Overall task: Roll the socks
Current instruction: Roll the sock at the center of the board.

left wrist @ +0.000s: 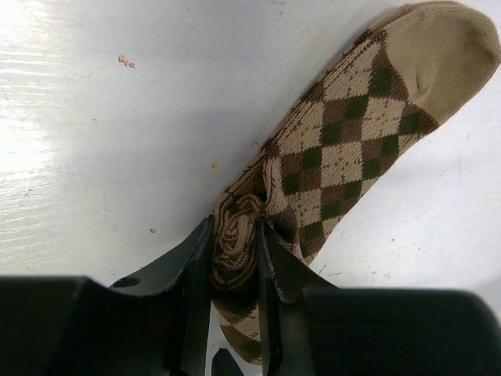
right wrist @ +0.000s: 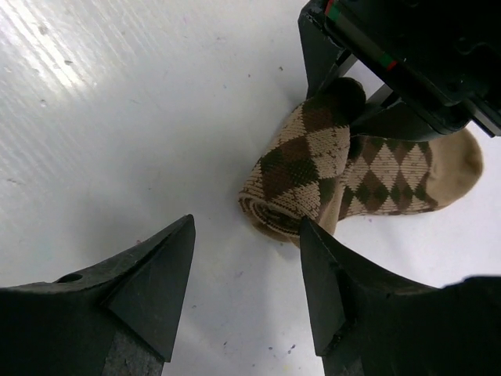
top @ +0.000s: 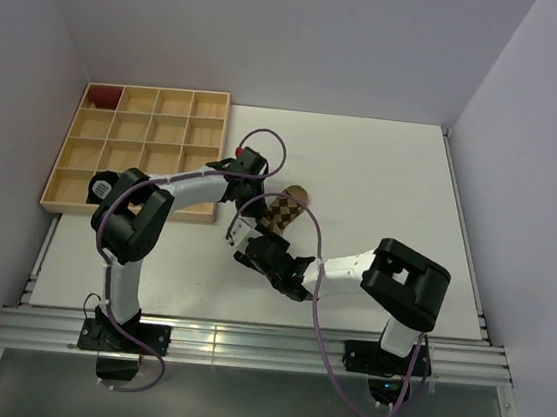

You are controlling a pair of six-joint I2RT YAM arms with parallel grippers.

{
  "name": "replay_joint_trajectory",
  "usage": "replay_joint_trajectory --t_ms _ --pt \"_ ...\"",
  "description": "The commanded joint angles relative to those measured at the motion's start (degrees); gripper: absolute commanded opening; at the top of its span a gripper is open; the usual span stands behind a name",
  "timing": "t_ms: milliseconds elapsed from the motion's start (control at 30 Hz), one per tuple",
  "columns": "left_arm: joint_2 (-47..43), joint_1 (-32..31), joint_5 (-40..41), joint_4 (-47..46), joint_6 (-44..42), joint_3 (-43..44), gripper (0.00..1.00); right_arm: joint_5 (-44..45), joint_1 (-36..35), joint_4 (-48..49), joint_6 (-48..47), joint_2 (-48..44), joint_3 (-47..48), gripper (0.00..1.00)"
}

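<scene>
1. My left claw is clamped on the rolled end of the tan argyle sock. The coil sits bunched between my jaws, and the toe lies flat on the table, ahead of them and off to their right.
2. My right claw stands open with nothing in it. The roll lies just beyond its jaws, nearer the right-hand finger; I cannot tell whether they touch.
3. Risk: the coil looks loose and lopsided. If my left claw lets go before the right has it, I judge it springs open.
4. Risk: both claws crowd one spot. Closing the right from here could nip my left finger instead of fabric, or shove the roll sideways out of the pinch.
5. Risk: nothing pins the toe, so pulling could drag the whole sock rather than wind it.
6. The black sock shows in the wooden tray, beside my left arm.
7. Writing: none legible. A pale sticker on my left arm is too small to read, and the sock shows no brand mark.
</scene>
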State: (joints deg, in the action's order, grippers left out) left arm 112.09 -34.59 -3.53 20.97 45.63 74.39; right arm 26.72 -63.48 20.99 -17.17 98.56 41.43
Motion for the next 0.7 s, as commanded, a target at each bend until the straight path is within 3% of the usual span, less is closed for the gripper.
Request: replay_joint_trajectory --t_ms 0,533,667 --pt "3.1 -0.2 1.2 8.1 -3.4 -0.7 0.00 6.2 -0.4 4.2 -3.7 1.8 3.0 0.63" --pt "3.6 -0.2 0.0 7.9 -3.7 -0.8 0.02 11.2 -0.9 6.3 -5.8 7.6 5.7 0.60" --pt "3.4 -0.2 -0.2 7.4 -3.9 -1.3 0.03 10.7 -0.1 4.4 -4.2 9.5 6.2 0.44"
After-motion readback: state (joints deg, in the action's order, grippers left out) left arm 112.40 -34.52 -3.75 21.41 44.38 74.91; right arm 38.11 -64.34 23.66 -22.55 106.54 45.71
